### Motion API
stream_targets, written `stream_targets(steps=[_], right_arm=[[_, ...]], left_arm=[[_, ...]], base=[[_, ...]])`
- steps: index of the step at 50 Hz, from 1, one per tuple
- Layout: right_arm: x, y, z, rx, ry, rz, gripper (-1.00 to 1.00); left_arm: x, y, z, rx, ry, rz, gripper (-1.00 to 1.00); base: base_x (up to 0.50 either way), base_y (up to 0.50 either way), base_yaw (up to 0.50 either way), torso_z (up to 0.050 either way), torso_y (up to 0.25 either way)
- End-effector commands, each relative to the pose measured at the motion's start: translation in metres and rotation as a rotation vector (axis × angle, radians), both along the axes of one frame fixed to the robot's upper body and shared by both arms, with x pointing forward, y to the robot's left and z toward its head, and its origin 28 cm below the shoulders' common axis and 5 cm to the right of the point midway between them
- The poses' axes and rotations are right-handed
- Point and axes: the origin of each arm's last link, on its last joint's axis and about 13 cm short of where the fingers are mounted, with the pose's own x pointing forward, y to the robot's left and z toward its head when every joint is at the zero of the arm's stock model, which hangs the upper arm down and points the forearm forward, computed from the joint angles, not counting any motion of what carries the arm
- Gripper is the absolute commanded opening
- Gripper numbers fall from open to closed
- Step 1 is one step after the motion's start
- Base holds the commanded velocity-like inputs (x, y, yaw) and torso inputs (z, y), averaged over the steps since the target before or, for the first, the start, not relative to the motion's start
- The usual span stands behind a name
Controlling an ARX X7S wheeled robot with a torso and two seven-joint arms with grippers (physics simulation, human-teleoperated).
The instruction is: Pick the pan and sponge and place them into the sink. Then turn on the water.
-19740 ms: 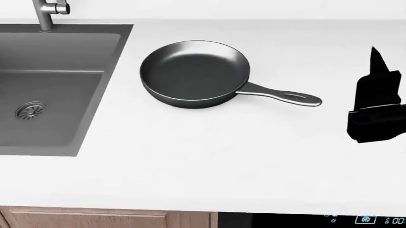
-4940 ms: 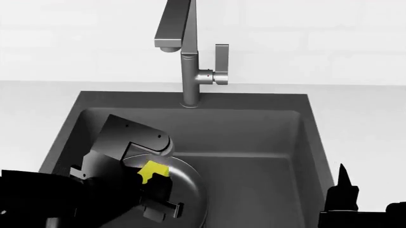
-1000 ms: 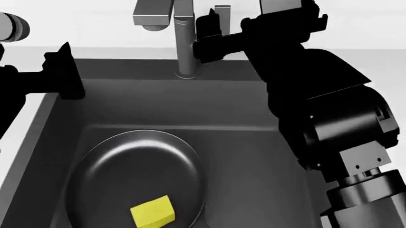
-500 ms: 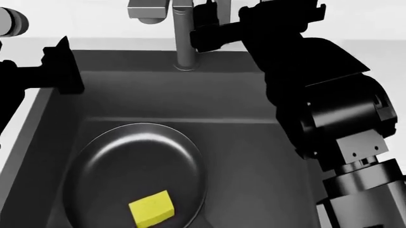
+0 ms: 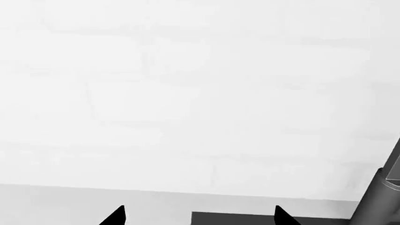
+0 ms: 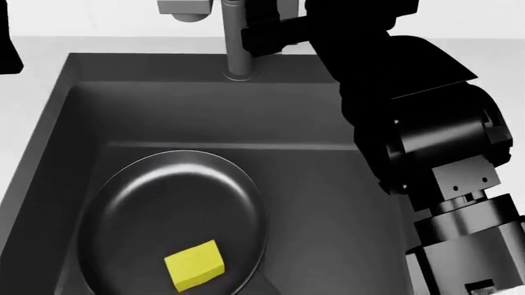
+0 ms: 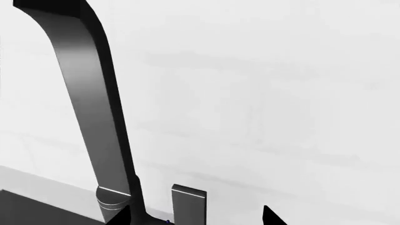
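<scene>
right gripper (image 7: 195, 216): tips spread, straddling lever (image 7: 188, 204), gripping nothing
left gripper (image 5: 198, 216): gaping, empty
risk: tips slipping off lever, no water flowing
pan (image 6: 172, 221), sponge (image 6: 194, 264): sitting in sink (image 6: 328, 203)

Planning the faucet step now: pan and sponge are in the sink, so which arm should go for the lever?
Right. The right end effector is open with the faucet lever between its fingertips. The left end effector faces the wall, with the faucet off to one side. No water runs from the spout.

The big dark sink (image 6: 328, 203) holds the round pan (image 6: 172, 209) on its floor. The little yellow sponge (image 6: 194, 265) lies inside the pan.
</scene>
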Motion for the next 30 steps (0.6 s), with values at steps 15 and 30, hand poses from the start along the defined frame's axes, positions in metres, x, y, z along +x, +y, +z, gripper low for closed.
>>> stream_targets(steps=[15,30], right_arm=[[0.003,0.000,0.004,0.007,-0.012,0.002,1.00],[0.005,0.002,0.008,0.003,-0.017,0.005,1.00]], left_arm=[[0.015,-0.012,0.014,0.023,-0.013,0.011,1.00],[0.019,-0.012,0.011,0.019,-0.008,0.012,1.00]], base=[[0.00,0.00,0.00,0.000,0.000],[0.00,0.00,0.00,0.000,0.000]])
